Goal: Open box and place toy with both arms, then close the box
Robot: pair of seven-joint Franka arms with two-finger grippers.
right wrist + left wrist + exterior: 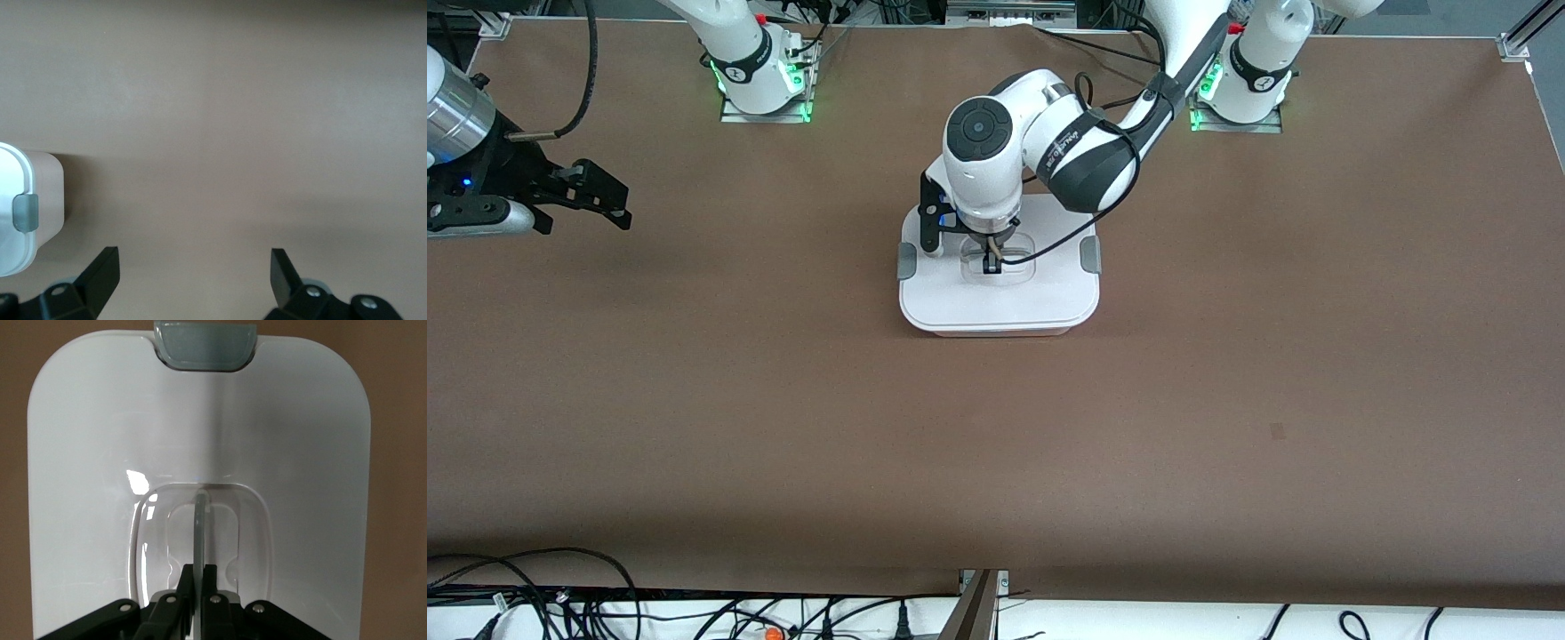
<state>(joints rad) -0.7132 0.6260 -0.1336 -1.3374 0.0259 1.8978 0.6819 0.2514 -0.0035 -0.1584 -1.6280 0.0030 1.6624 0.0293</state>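
Front view: the box (pixel 999 298) sits on the brown worktop (pixel 1227 373) near the middle, closer to the robots' bases than to the front camera, its white lid (pixel 1040 293) on and a grey side clip (pixel 1089 255) at each end. The left arm reaches in from about one o'clock of the box, and the left hand (pixel 991 263) is down in the lid's clear recessed handle (pixel 1021 258), fingers pressed together on its upright tab. The right hand (pixel 609 200) hangs over the worktop at the right arm's end, at roughly nine o'clock of the box and well apart from it; this arm waits.

Left wrist view: the left hand (pixel 199 577) pinches the thin clear tab of the handle (pixel 200 520); one grey clip (pixel 205 345) shows at the lid's edge (pixel 87 453).

Right wrist view: the right hand (pixel 193 270) is spread wide over bare worktop (pixel 253 120), holding nothing. A corner of the box (pixel 47 193) with a grey clip (pixel 25 212) shows at the frame's edge.
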